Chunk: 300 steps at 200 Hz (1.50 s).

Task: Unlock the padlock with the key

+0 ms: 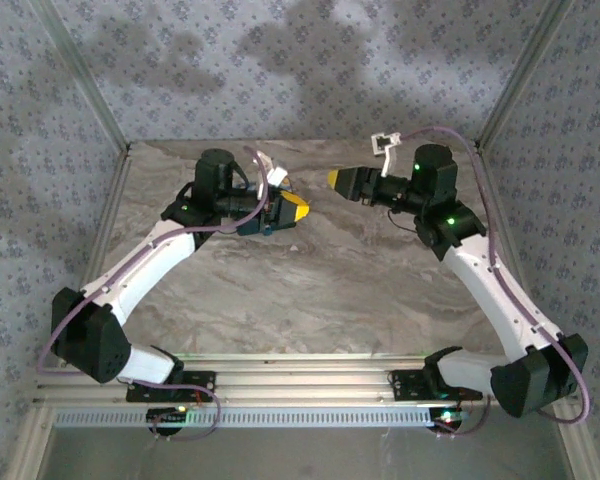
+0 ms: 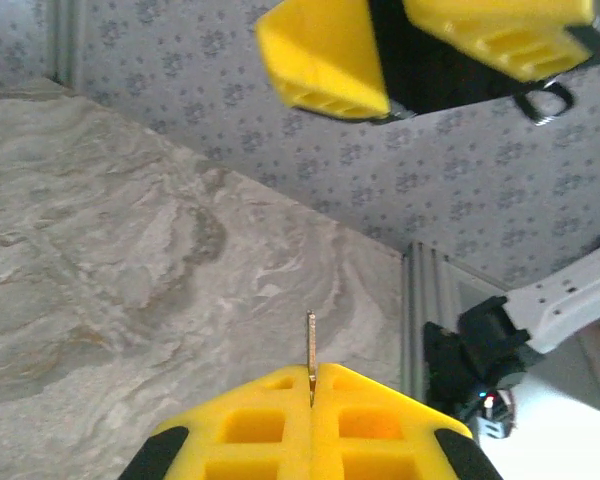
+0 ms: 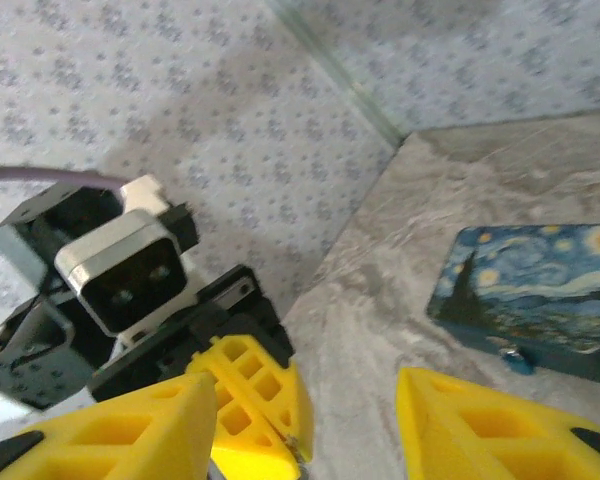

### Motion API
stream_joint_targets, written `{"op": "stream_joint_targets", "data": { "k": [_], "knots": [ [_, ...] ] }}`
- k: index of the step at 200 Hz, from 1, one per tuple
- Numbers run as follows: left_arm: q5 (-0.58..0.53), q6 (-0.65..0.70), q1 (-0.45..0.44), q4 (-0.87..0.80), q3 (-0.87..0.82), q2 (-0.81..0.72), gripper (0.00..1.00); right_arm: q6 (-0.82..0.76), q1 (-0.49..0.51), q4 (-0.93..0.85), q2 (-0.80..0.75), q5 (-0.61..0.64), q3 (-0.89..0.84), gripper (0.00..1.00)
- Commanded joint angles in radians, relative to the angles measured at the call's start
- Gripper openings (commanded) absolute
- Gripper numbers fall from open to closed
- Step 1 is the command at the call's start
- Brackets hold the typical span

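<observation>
One marbled grey surface [image 1: 310, 290] carries everything, boxed in by walls [image 1: 280, 70] papered in a small blue-grey floral print, with aluminium posts at the corners. Two white-and-black arms reach over it from the near edge, the left arm [image 1: 140, 265] and the right arm [image 1: 500, 290]. Both bend inward so that their tips face each other near the far wall, close but apart. One flat box [image 3: 535, 290] lies on the surface near the left arm's wrist. Its lid bears a night sky of deep blue swirls, yellow stars and a crescent moon (a printed painting, by the look of it). One small bluish fitting [image 3: 516, 358] sits at the box's near edge, too small to make out. One camera block [image 3: 130, 265] with a pale grey face rides on the left wrist. Four yellow fingers show in all, two per arm. The left fingers [image 2: 260, 425] are pressed fully together, pinching one key [image 2: 311, 345]. Its thin metal blade stands edge-on out of the seam between them, raised above the surface and pointing toward the right arm. The right fingers [image 3: 490, 430] stand well apart with nothing gripped between them, and the left arm's closed tips with the key sit just ahead of that gap.
</observation>
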Motion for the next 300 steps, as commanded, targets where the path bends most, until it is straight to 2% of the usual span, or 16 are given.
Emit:
{"op": "stream_joint_targets", "data": {
  "k": [1, 60, 95, 122, 144, 181, 242, 251, 278, 300],
  "knots": [
    [0.089, -0.035, 0.008, 0.002, 0.039, -0.006, 0.00, -0.031, 0.023, 0.062, 0.014, -0.146, 0.044, 0.48],
    [0.101, -0.057, 0.012, 0.018, 0.030, -0.033, 0.00, -0.084, 0.074, 0.043, 0.051, -0.239, 0.045, 0.44],
    [0.105, -0.100, 0.018, 0.077, 0.010, -0.036, 0.00, -0.147, 0.080, 0.001, 0.049, -0.207, 0.017, 0.46],
    [0.105, -0.108, 0.019, 0.085, 0.008, -0.042, 0.00, -0.150, 0.074, -0.005, 0.050, -0.190, 0.001, 0.46],
    [0.108, -0.111, 0.018, 0.086, 0.004, -0.047, 0.00, -0.154, 0.072, -0.008, 0.052, -0.163, -0.005, 0.50],
    [0.120, -0.118, 0.019, 0.088, 0.005, -0.050, 0.00, -0.150, 0.071, -0.001, 0.065, -0.157, -0.008, 0.49],
    [0.138, -0.108, 0.019, 0.067, 0.008, -0.050, 0.00, -0.124, 0.082, 0.043, 0.108, -0.202, 0.003, 0.33],
    [0.141, -0.109, 0.018, 0.067, 0.010, -0.049, 0.00, -0.124, 0.084, 0.046, 0.115, -0.209, 0.004, 0.28],
    [0.148, -0.127, 0.021, 0.063, 0.017, -0.036, 0.00, -0.115, 0.089, 0.044, 0.146, -0.242, 0.020, 0.00],
    [0.144, -0.140, 0.026, 0.062, 0.018, -0.027, 0.00, -0.127, 0.096, 0.002, 0.155, -0.189, 0.033, 0.00]
  ]
}}
